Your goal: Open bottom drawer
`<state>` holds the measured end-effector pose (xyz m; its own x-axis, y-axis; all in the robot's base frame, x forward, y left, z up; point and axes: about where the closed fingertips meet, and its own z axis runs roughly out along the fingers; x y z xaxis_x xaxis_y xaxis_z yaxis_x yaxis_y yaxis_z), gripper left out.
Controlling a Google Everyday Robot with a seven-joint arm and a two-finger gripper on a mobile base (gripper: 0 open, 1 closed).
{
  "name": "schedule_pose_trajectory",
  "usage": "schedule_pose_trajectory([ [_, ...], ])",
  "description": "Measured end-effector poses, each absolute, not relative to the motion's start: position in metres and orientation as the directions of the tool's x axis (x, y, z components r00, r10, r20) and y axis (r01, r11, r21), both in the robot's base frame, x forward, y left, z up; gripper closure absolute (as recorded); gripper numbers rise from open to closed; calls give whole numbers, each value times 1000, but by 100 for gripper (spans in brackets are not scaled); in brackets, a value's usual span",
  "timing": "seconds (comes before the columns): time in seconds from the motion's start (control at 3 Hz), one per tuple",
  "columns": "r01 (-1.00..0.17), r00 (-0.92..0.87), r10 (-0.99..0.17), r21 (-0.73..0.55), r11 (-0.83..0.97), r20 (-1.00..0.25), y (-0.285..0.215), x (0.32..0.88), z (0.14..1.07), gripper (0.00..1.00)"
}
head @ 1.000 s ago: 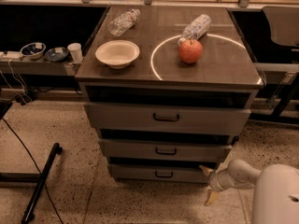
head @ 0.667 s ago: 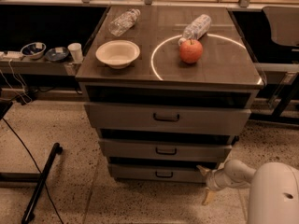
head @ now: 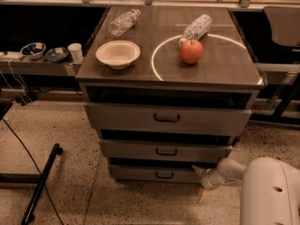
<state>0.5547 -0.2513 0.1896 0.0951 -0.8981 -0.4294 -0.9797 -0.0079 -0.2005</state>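
Bottom drawer (head: 140, 173): lowest front of the cabinet (head: 225, 64), close to the floor, apparently shut. At its centre, small black handle (head: 164, 175), untouched. Right of that handle, by the drawer's right-hand corner, gripper (head: 200, 183), spread wide, holding nothing. Risk of missing the handle if closed here, so far to its right. Risk too of slipping off the corner on the pull, or of catching the middle drawer (head: 140, 149) just above by coming in high.

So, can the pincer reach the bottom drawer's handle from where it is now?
Probably yes. The pincer sits low by the right end of the bottom drawer, level with its handle; nothing stands between them.
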Motion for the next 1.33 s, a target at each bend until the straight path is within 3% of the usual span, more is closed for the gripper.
schedule_pose_trajectory([
  [0.33,-979,89,-892,-202,2,-443,-245,563,186,4],
  [1.0,-982,59,-886,-189,33,-461,-243,580,175,37],
  [1.33,-982,55,-885,-186,36,-462,-243,580,175,49],
])
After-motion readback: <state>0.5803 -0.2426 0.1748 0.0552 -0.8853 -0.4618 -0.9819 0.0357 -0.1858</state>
